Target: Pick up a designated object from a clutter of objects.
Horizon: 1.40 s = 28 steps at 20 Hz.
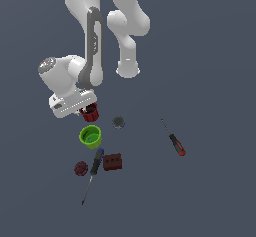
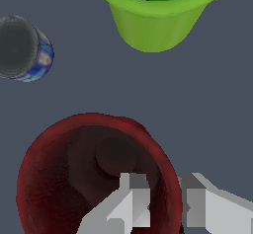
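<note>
Mug (image 2: 74,178), dark red, stands upright at the back of the clutter, just behind the green cup (image 2: 155,16). The gripper (image 2: 165,206) straddles its rim, one finger inside the bowl and one outside; the jaws look pressed on the wall, grasping the mug. With only a thin rim pinched, it could tilt or slip on lifting, or knock the cup. Nearby, the can (image 2: 22,48) has a blue label, its writing unreadable.
</note>
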### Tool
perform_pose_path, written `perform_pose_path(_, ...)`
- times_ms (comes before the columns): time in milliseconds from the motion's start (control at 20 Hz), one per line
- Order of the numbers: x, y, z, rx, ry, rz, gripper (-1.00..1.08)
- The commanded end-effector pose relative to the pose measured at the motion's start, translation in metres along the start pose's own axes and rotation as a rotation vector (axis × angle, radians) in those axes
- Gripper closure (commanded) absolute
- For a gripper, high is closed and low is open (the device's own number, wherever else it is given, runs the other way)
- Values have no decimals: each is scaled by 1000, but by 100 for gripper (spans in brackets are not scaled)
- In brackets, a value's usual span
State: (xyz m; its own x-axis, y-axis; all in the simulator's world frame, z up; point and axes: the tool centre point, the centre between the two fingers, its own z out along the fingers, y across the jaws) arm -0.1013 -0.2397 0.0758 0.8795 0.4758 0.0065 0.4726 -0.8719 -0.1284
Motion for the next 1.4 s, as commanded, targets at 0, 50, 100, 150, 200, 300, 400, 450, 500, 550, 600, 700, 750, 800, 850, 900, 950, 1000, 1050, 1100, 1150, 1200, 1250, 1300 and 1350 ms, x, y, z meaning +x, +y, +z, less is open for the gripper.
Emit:
perform_pose_path(0,0,-1,-1,0,0,0,108)
perform_pose_path(50,1,-1,-2,0,0,0,108)
perform_pose_path(100,1,-3,-3,0,0,0,108)
perform_pose_path(150,2,-4,-4,0,0,0,108)
perform_pose_path(200,3,-6,-6,0,0,0,108)
perform_pose_path(300,4,-11,-11,0,0,0,108)
perform_pose_path(400,7,-17,-17,0,-1,0,108)
perform_pose_path(450,9,-20,-21,0,-1,0,108)
perform_pose_path(500,10,-24,-25,0,-1,0,108)
perform_pose_path(550,12,-28,-30,0,-1,0,108)
perform_pose_path(600,14,-33,-35,0,-1,0,108)
perform_pose_path(700,18,-43,-45,-1,-2,0,108)
perform_pose_path(750,21,-49,-51,-1,-2,0,108)
perform_pose_path(800,23,-55,-58,-1,-2,0,108)
perform_pose_path(850,26,-61,-64,-1,-2,0,108)
perform_pose_path(900,29,-68,-72,-1,-2,0,108)
perform_pose_path(950,32,-75,-79,-1,-2,0,108)
perform_pose_path(1000,35,-82,-87,-1,-2,0,108)
perform_pose_path(1050,38,-90,-94,-2,-3,0,108)
perform_pose_path(1100,41,-97,-102,-2,-3,0,108)
perform_pose_path(1150,44,-105,-110,-2,-3,0,108)
perform_pose_path(1200,48,-112,-119,-2,-3,0,108)
perform_pose_path(1250,51,-120,-127,-2,-3,0,108)
perform_pose_path(1300,55,-129,-136,-2,-4,-1,108)
perform_pose_path(1350,59,-137,-145,-2,-4,-1,108)
